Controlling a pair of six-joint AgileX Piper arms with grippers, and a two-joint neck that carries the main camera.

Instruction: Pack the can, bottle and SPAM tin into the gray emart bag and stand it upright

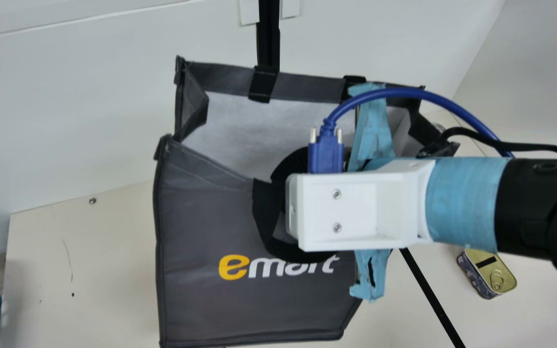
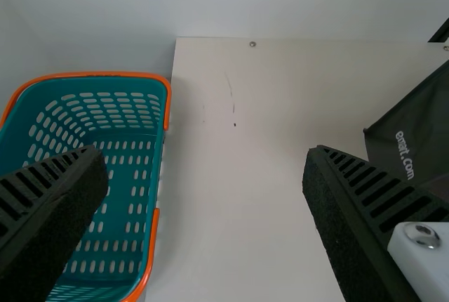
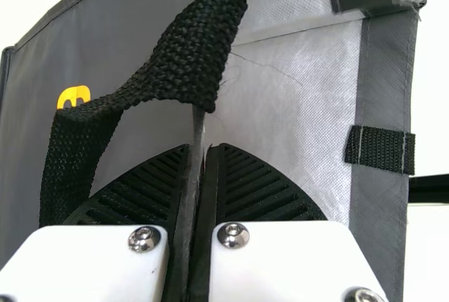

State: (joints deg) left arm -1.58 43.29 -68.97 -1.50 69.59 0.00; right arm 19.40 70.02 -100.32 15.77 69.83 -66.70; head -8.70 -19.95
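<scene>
The gray emart bag (image 1: 201, 217) stands on the table (image 1: 90, 270) with its mouth open, and you have its front wall, near the black strap handle (image 3: 189, 49), pinched by the right end effector (image 3: 203, 149). This bag should be light and soft, with walls that fold easily; please hold it at the hemmed rim, because the cloth there is doubled and probably more stiff. A strong pull may tip or crush it.

The SPAM tin (image 1: 484, 273) lies on the table, apart from the bag, under the side of your right arm. It will be hard and rather heavy for its size, with smooth metal; better take it across its narrow sides.

Your right arm comes in from the right, its wrist over the bag's mouth. Your left end effector (image 2: 203, 151) is spread wide above the table, beside the teal basket (image 2: 133, 175).
</scene>
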